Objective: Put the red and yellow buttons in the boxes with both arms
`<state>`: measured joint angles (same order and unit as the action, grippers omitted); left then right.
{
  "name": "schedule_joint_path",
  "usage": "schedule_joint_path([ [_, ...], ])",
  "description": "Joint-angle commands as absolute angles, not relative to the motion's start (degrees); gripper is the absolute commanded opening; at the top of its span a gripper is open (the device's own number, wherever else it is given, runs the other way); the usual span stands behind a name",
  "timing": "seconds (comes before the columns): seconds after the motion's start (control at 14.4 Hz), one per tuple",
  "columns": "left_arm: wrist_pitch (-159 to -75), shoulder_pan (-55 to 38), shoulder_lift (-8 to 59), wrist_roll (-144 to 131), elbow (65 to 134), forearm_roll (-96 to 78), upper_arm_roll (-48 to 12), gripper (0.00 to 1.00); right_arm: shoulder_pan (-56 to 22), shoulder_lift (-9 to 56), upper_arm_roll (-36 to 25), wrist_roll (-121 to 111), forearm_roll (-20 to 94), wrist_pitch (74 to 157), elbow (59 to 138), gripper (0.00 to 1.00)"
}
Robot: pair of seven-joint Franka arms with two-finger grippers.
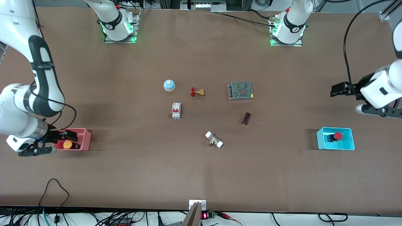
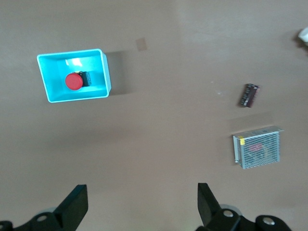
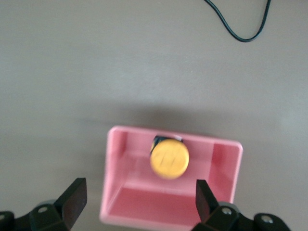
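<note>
Buttons sit in the 2 boxes: the yellow button [image 1: 67, 144] in the pink box [image 1: 85, 139], the red button [image 1: 338, 136] in the cyan box [image 1: 344, 146]. Right pincer [image 1: 69, 135] hangs spread over the pink box; left pincer [image 1: 337, 89] hangs spread over bare surface [image 1: 201, 172].

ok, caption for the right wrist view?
Open right gripper over the pink box, yellow button lying inside it.

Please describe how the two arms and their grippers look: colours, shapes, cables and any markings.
Both arms are glossy white, rounded tubes with black bands at the joints; black cables trail along them. The bases glow green. The left gripper and right gripper are black, each with two flat, angular fingers. No readable markings show.
</note>
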<state>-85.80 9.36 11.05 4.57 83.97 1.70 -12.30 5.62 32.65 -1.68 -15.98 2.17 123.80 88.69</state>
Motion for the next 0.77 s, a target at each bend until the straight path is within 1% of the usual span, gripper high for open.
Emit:
schedule_joint_path([
  [0.0, -85.77, 2.4, 4.5, 2.38, 88.4, 1.59, -6.37, 1.0, 3.88, 24.55, -1.58, -12.77, 3.08, 115.87, 90.09, 1.0],
  [0.07, -87.96, 1.24, 3.35, 2.29, 89.81, 0.71, -4.41, 1.0, 3.17, 21.91, -1.5, -9.35, 3.08, 112.71, 90.17, 1.0],
  [0.21, -94.53, 0.97, -1.2, 2.2, 95.07, 0.79, -3.87, 1.0, 2.81, 17.25, -1.49, -7.56, 2.81, 105.59, 90.09, 1.0],
  [0.28, -95.88, 1.4, -2.36, 2.89, 97.45, 0.79, -3.87, 1.0, 2.73, 15.31, -1.49, -7.65, 2.55, 103.29, 90.09, 1.0],
  [0.42, -96.06, 1.76, -3.51, 3.08, 99.31, 0.79, -3.87, 1.0, 2.64, 11.18, -1.41, -7.3, 2.63, 99.16, 90.26, 1.0],
  [0.63, -95.54, 1.41, -3.6, 3.08, 99.23, 0.79, -3.43, 1.0, 1.85, 6.17, -0.88, -6.25, 2.11, 92.49, 90.35, 1.0],
  [0.7, -95.02, 1.32, -3.6, 3.08, 99.05, 0.79, -3.34, 1.0, 1.85, 4.33, -0.88, -5.81, 2.11, 89.94, 91.74, 1.0],
])
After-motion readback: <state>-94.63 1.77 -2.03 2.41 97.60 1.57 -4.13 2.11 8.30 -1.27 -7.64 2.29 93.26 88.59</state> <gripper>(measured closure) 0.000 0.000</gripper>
